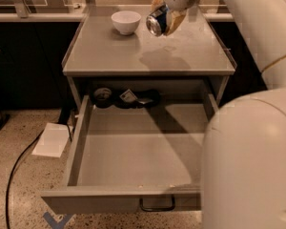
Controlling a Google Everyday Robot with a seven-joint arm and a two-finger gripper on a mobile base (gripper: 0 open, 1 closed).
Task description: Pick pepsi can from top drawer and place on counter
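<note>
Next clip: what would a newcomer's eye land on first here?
The robot's pale arm fills the right foreground, and at the top the gripper holds a blue metal pepsi can tilted in the air above the flat grey counter, just right of a white bowl. Below, the wide grey metal top drawer stands pulled out, with a few dark items at its back.

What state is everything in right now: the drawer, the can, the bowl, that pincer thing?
top drawer: pulled open, with dark items at its back.
pepsi can: out of the drawer, tilted, held in the air over the counter.
pincer: closed on the can, above the counter.
white bowl: upright on the counter.
</note>
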